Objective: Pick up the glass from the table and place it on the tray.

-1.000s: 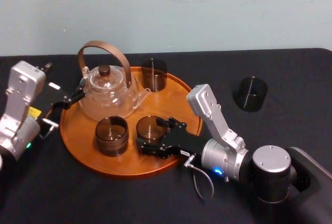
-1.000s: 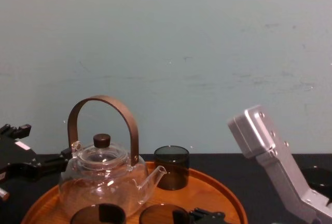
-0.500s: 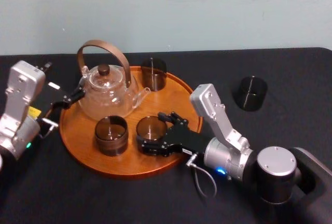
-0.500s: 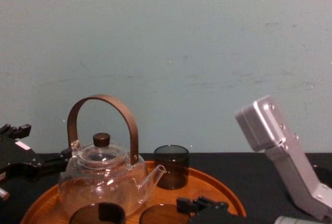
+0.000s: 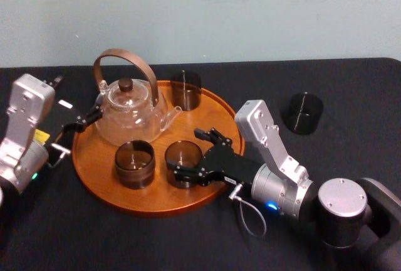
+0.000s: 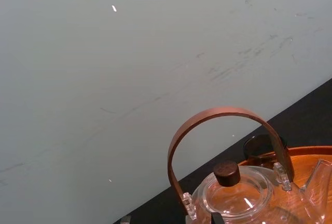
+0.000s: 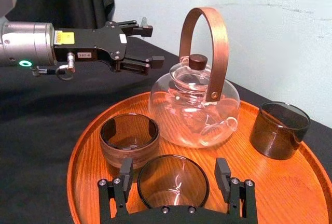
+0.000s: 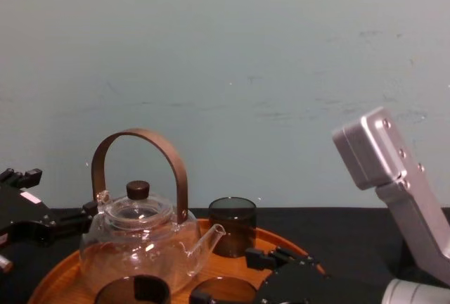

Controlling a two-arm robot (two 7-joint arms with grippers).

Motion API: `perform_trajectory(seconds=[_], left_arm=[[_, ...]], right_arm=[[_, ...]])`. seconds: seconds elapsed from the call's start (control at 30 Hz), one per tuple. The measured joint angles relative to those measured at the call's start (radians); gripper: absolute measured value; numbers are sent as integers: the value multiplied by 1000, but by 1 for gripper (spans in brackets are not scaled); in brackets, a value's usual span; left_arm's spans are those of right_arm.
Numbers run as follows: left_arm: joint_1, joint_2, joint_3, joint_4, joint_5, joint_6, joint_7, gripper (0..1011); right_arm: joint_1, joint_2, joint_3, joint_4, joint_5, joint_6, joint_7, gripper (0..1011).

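A smoky glass (image 5: 182, 158) stands upright on the round wooden tray (image 5: 216, 111), at its front. My right gripper (image 5: 189, 152) is open around it, fingers wider than the glass and not touching. In the right wrist view that glass (image 7: 173, 180) sits between the two pads (image 7: 126, 173). Two more smoky glasses rest on the tray, one at the front left (image 5: 134, 163) and one at the back (image 5: 186, 90). Another dark glass (image 5: 302, 113) stands on the black table (image 5: 351, 95) to the right. My left gripper (image 5: 88, 117) hovers open at the tray's left edge.
A clear glass teapot (image 5: 128, 109) with a brown arched handle (image 8: 140, 138) fills the tray's back left, close to the left gripper's fingers. The right arm's silver link (image 5: 263, 133) rises beside the tray's right rim. A pale wall stands behind the table.
The right gripper has lifted and drawn back toward the right, its fingers now loose around the front glass, which stays on the tray. The left arm has not moved.
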Motion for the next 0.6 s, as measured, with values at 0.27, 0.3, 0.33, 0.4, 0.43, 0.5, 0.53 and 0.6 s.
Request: perform_trajectory(seconds=[0.27,0.3,0.33,0.4,0.43,0.5,0.53,0.6], left_arm=[[0,0,0,0,0,0,0,1001],[0,0,0,0,0,0,0,1001],[0,0,0,0,0,0,0,1001],[0,0,0,0,0,0,0,1001],[0,0,0,0,0,0,0,1001],[0,0,0,0,0,0,0,1001],[0,0,0,0,0,0,0,1001],[0,0,0,0,0,0,0,1001]], right_arm=[[-24,14,15,-45,7,0,3,1002],[-30,18,18,-54,11,-1,5,1002],[-32,20,20,-60,14,-3,7,1002],[-42,27,28,-76,24,-7,11,1002],[-46,29,31,-80,27,-9,12,1002],[-58,39,41,-99,40,-15,14,1002],[-62,43,45,-105,45,-17,14,1002],[-76,54,56,-122,55,-23,14,1002]])
